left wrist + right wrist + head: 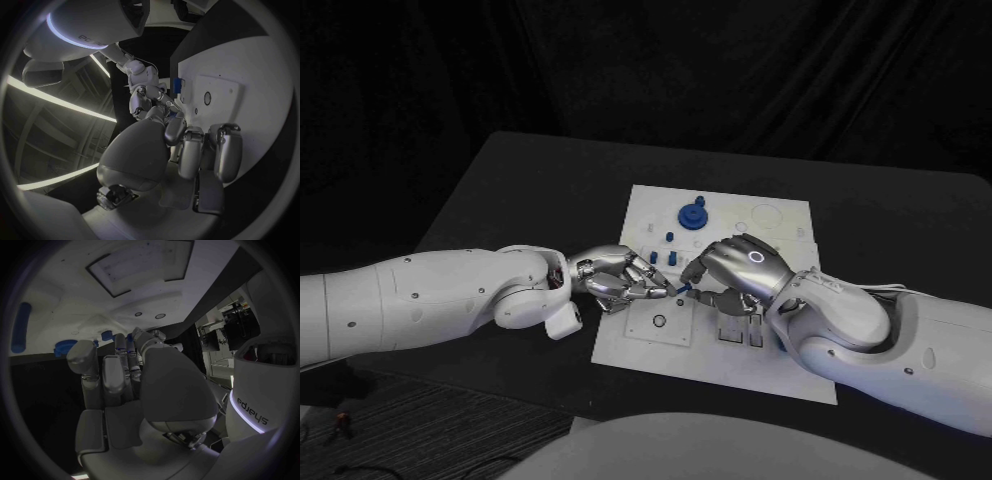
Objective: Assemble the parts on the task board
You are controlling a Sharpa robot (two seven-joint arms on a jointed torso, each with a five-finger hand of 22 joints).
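The white task board lies in the middle of the black table. My left hand reaches in over the board toward its centre with its fingertips at a small blue part. My right hand hovers over the board's centre and pinches that small blue part at its fingertips, just beside the left fingers. In the left wrist view that blue part shows against the board. A blue gear and small blue pegs stand on the board's far half.
A square plate with a ring hole sits at the board's near left, and dark slots lie beside it under my right hand. In the right wrist view, more blue pieces stand on the board. Black table surrounds the board.
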